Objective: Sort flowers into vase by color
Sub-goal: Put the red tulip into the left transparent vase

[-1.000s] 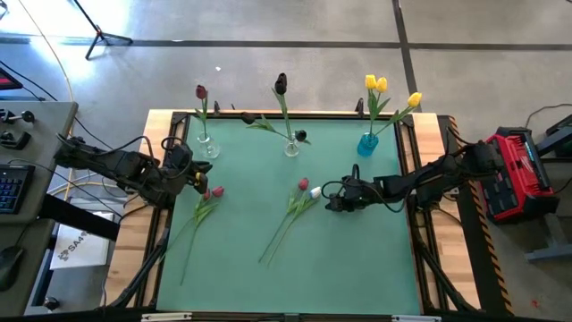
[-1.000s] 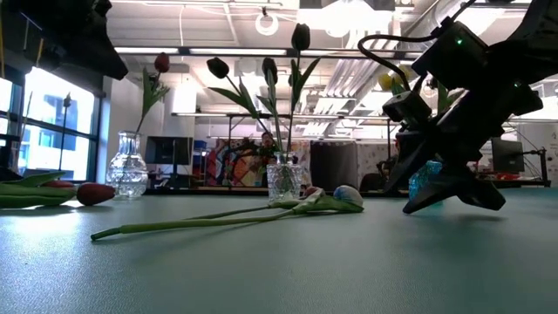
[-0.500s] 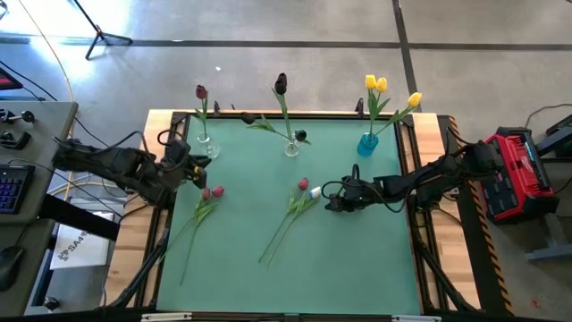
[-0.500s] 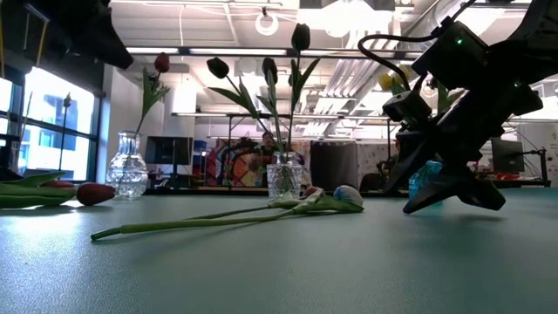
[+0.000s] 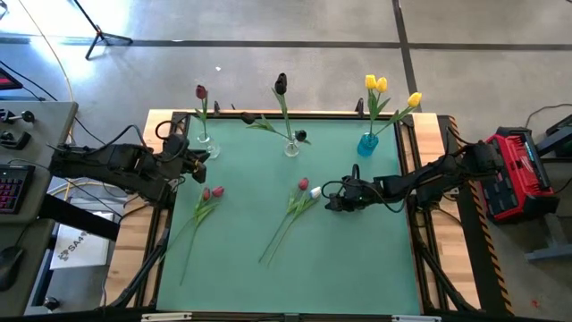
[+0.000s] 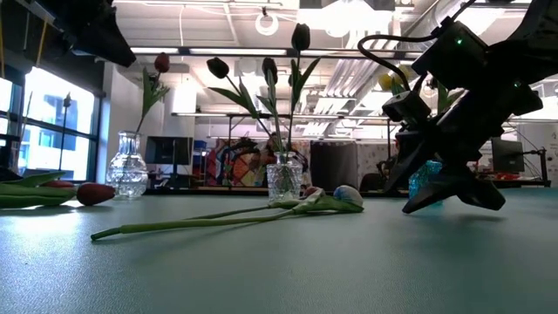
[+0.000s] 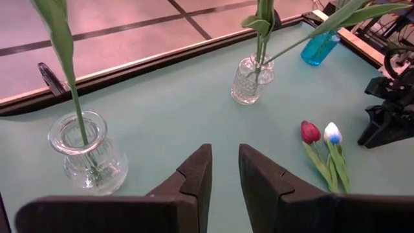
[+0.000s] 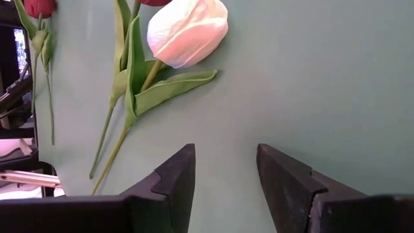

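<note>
Three vases stand along the table's far edge. A clear vase point(image 5: 205, 146) at the left holds a red tulip point(image 5: 201, 92), the middle clear vase point(image 5: 291, 148) holds black tulips, and the blue vase point(image 5: 367, 143) holds yellow ones. Two red tulips point(image 5: 213, 192) lie on the mat at the left. A red tulip point(image 5: 304, 185) and a white one point(image 8: 187, 32) lie side by side in the middle. My left gripper point(image 5: 197, 159) hangs nearly closed between the left vase and the red pair. My right gripper point(image 8: 223, 171) is open, low over the mat, just right of the white head.
The green mat point(image 5: 357, 259) is bare along its near edge. A wooden frame point(image 5: 152, 233) borders it. A red device point(image 5: 514, 174) sits beyond the right edge, and a desk with a keyboard point(image 5: 11, 183) stands to the left.
My left gripper has risen and drawn toward the table's far edge, away from the two red tulips on the mat and nearer the left vase. The flowers lie as before.
</note>
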`<act>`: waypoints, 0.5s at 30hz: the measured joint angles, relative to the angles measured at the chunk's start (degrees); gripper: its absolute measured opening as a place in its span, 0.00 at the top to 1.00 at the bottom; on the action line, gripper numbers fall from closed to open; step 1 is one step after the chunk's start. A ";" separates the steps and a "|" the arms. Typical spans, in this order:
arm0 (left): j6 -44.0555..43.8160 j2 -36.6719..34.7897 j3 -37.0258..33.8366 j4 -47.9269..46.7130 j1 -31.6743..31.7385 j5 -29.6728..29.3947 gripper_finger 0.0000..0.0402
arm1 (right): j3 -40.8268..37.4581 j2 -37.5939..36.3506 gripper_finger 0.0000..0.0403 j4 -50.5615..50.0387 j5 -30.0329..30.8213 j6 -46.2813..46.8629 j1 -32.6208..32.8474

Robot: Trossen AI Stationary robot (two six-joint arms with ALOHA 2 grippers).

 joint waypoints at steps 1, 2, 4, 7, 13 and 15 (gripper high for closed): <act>0.08 0.00 0.00 0.00 0.10 0.01 0.83 | 0.00 0.00 0.61 0.00 -0.02 0.00 0.00; 0.40 0.00 0.00 0.02 0.26 0.02 0.83 | 0.00 0.00 0.61 0.00 -0.02 0.01 0.00; 0.53 0.00 0.00 0.02 0.55 0.23 0.82 | 0.00 0.00 0.61 0.00 -0.16 0.01 0.00; 0.61 0.00 0.00 0.02 1.13 0.27 0.81 | 0.00 0.00 0.61 0.00 -0.18 0.01 0.00; 1.58 0.00 0.00 0.34 2.11 0.98 0.81 | 0.00 0.00 0.61 0.00 -0.18 0.00 0.00; 2.03 -0.01 0.00 0.50 2.53 1.49 0.81 | 0.00 0.00 0.61 0.00 -0.18 0.01 0.00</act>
